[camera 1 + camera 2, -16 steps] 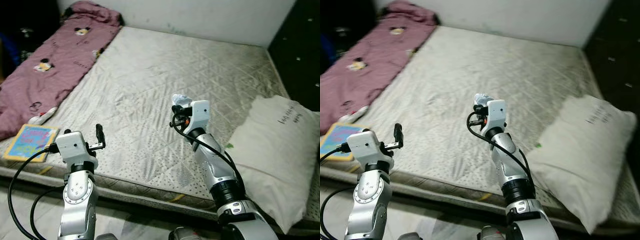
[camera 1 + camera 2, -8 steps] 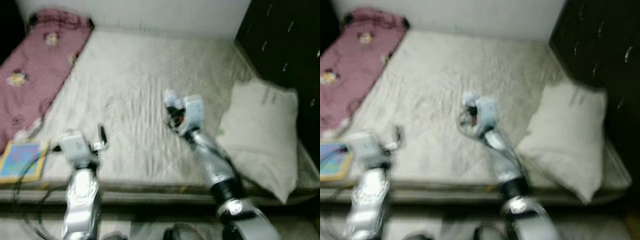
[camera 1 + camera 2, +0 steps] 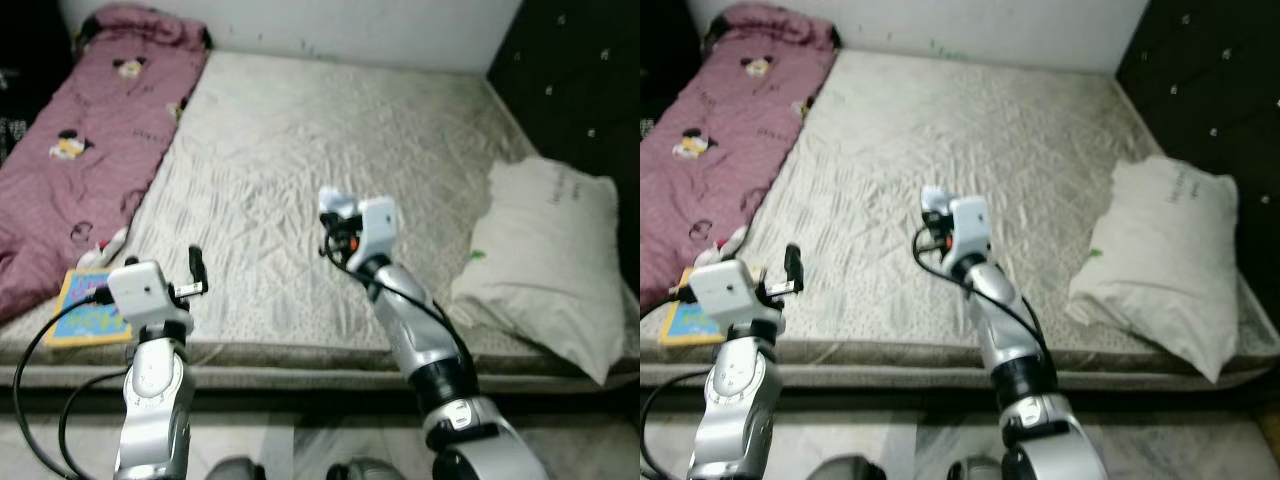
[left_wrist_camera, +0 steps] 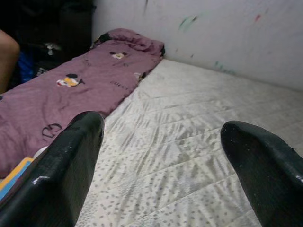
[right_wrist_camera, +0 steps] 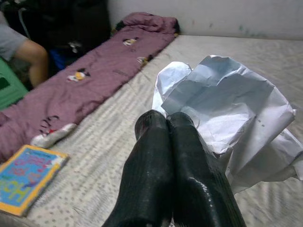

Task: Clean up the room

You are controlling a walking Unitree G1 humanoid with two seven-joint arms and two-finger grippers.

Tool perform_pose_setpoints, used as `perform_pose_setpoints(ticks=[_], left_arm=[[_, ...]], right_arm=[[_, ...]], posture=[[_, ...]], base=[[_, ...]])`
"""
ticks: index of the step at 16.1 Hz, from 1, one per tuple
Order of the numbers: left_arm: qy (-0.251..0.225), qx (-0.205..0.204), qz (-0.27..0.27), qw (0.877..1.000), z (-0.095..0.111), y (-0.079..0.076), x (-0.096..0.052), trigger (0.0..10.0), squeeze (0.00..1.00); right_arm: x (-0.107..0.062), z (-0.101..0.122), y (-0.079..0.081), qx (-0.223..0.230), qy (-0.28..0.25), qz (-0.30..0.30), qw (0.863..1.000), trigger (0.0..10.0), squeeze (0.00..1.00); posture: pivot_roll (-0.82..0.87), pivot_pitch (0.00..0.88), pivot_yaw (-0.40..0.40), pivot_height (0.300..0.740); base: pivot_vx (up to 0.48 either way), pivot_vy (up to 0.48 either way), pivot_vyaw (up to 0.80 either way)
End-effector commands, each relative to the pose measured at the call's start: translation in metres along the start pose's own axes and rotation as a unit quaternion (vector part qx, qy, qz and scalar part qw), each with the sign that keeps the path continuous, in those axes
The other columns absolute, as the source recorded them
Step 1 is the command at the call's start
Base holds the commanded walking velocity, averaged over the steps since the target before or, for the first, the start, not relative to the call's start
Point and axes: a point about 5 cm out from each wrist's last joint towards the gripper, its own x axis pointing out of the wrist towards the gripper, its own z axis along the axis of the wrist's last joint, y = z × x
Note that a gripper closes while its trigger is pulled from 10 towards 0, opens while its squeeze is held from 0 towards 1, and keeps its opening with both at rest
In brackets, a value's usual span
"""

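Note:
A crumpled sheet of white paper [image 5: 227, 109] is pinched in my right gripper [image 5: 165, 120], which is shut on it. In the head views that gripper [image 3: 336, 215] is held up over the middle of the grey quilted mattress [image 3: 300, 130], the paper [image 3: 335, 203] sticking out at its tip. My left gripper [image 3: 197, 266] hovers over the mattress's near edge, open with nothing between its fingers [image 4: 71, 156]. A colourful children's book [image 3: 88, 307] lies on the near left corner of the mattress, just left of the left gripper.
A pink cartoon-print blanket [image 3: 90, 140] runs along the mattress's left side, a small white cloth [image 3: 105, 245] at its edge. A white pillow [image 3: 550, 250] lies at the right by a dark headboard [image 3: 580, 70]. A person's leg [image 5: 28, 52] and a green stool [image 5: 9, 87] are beyond the blanket.
The camera has swung and blurred, then settled, so the whole scene shifted. Both arms have moved; the right gripper still holds the paper.

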Motion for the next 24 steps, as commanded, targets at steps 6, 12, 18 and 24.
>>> perform_pose_setpoints(ticks=[6,12,18,24], left_arm=[[0.007,-0.014,-0.021,1.0,-0.0006,-0.0038,-0.0015,10.0,0.0],[0.008,-0.015,-0.022,1.0,-0.0005,-0.0037,-0.001,10.0,0.0],[0.015,-0.018,-0.021,1.0,-0.0019,-0.0047,-0.001,10.0,0.0],[0.017,-0.018,-0.021,0.999,-0.0023,-0.0063,-0.0008,10.0,0.0]], right_arm=[[-0.001,0.0006,-0.0022,0.006,0.002,-0.001,1.0,10.0,0.0],[-0.0011,0.0003,-0.0015,0.006,0.004,0.001,1.0,10.0,0.0],[-0.0012,-0.0001,-0.0007,0.007,0.007,0.004,1.0,10.0,0.0],[-0.001,-0.0002,-0.0007,0.004,0.009,0.009,1.0,10.0,0.0]], posture=[[-0.04,0.075,-0.058,0.74],[-0.04,0.076,-0.057,0.74],[-0.04,0.077,-0.062,0.74],[-0.04,0.073,-0.063,0.74]], base=[[0.0,0.158,0.0],[0.0,0.475,-0.75],[0.0,0.476,-0.09],[0.0,0.475,0.0]])
